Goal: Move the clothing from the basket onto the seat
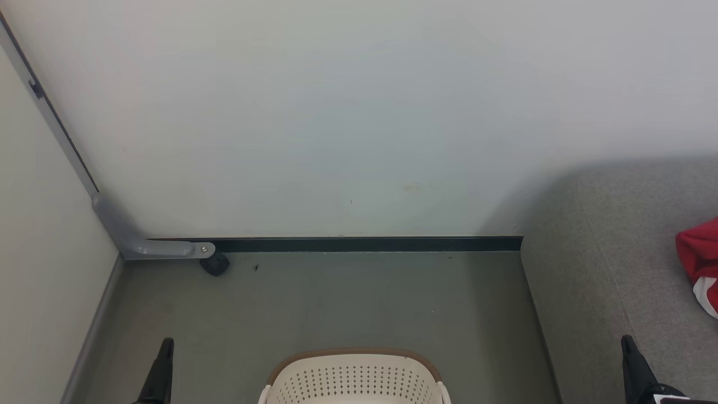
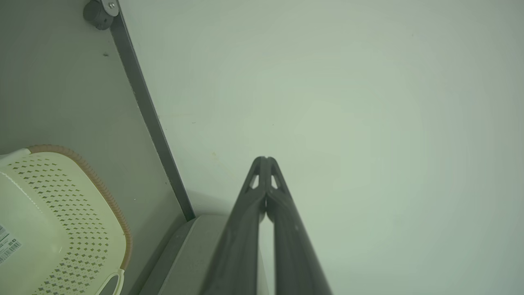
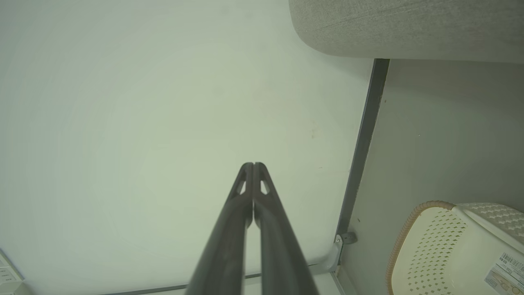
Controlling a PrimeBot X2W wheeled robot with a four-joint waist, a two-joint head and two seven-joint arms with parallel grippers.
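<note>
Pale plain wall ahead, dull grey-green floor below it, thin dark baseboard strip along the join. Grey metal bracket in the left corner, small black caster at its end. Oval cream plastic basket with perforated sides and a brown woven-look rim sits on the floor at bottom centre of the head view, between the two arms, only its far end in frame. White barcode label shows inside it. Large grey fabric seat cushion is on the right, near the basket, back edge against the wall. Red and white piece of clothing lies on the seat cushion at the right edge of frame, well apart from the basket. On the left hand the fingers are pressed together, gripping nothing, pointing at the wall. Same for the right hand: fingers together, empty, tip in front of the seat cushion in the head view.
</note>
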